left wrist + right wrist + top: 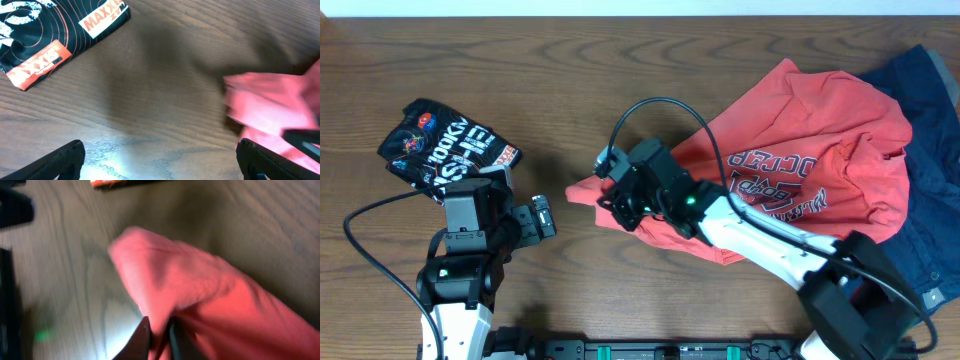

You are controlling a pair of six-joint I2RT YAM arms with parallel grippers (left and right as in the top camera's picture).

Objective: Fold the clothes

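Overhead, the red shirt (pixel 800 140) lies rumpled on the right half of the bench (pixel 620 60), overlapping a navy garment (pixel 930 150) at the far right. A black printed garment (pixel 445 145) sits bunched at the left, well apart. The right end effector (pixel 615 195) is at the shirt's leftmost corner, and the left end effector (pixel 542 215) hovers over bare wood between the two piles.

From the left wrist, its fingers stand wide apart with nothing between them. The pink-red corner lies just ahead to the right, and the black garment is at the upper left.

From the right wrist, the fingers are pinched together on a fold of red cloth, which rises off the wood.

The step in hand looks like drawing the shirt out to spread it flat. Next, the left arm probably needs to take over the corner the right one holds so the cloth can be stretched evenly before any fold.
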